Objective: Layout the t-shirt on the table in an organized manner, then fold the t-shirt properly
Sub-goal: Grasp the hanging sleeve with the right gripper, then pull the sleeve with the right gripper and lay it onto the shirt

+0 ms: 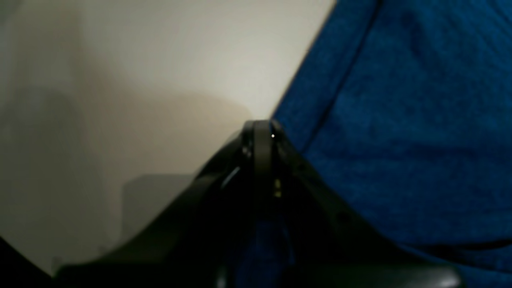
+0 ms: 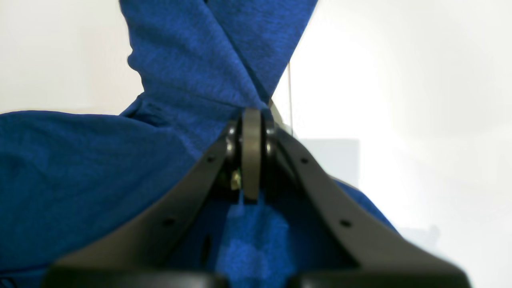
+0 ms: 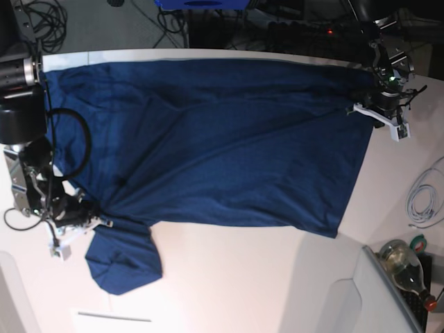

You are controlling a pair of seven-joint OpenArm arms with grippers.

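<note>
Base view, t-shirt (image 3: 222, 146) spread on table (image 3: 236, 277), both grippers (image 3: 94, 216) (image 3: 368, 94) clamped on cloth, bottle (image 3: 406, 267), cable (image 3: 423, 198) aside.

The left hand (image 1: 262, 128) sat low at the counter's far right edge, its jaws pressed together on a pinch of the t-shirt (image 3: 222, 139). The right hand (image 2: 252, 120) lay low near the counter's left edge toward the near corner, jaws likewise clamped on a gathered fold of cloth.
</note>
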